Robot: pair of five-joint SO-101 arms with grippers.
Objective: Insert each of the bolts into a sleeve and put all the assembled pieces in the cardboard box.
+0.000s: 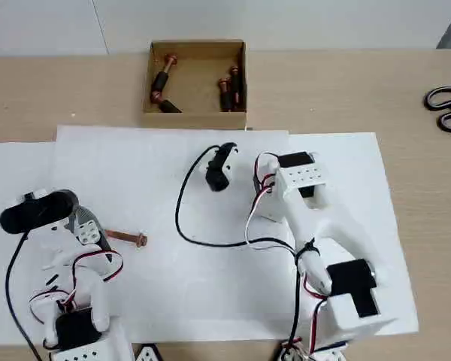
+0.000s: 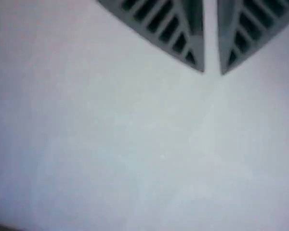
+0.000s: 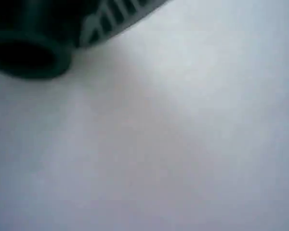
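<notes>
- Nearest the arm bases, over the white paper (image 1: 173, 289): left pincer (image 2: 212, 71) sits just above the sheet, closed to a thin slit, nothing in it.
- Loose bolt (image 1: 125, 238) lies flat on the paper right beside that pincer, head end toward mid-sheet. It isn't gripped, going by the left wrist view. Can't tell from above whether its near tip touches the pincer.
- Mid-sheet: right pincer (image 3: 74, 41) looks clamped on a black sleeve (image 3: 26, 57), open bore facing the wrist camera. The shadow under it suggests it's just off the paper. That's my read, because one finger is out of frame.
- Far side, on the bare bench (image 1: 60, 83): open cardboard box (image 1: 198, 119) with assembled pieces (image 1: 164, 75) inside, some at the left wall and some at the right.
- Progress: mostly done, I'd say. What's left is this bolt into this sleeve, then that piece into the box.
- Hard to make out:
  - The piece count, three or four, since they overlap.
  - From above, the right pincer tips sit under the arm's own wrist.
  - Scissors (image 1: 447, 107) at the far right of the bench are cut off.
</notes>
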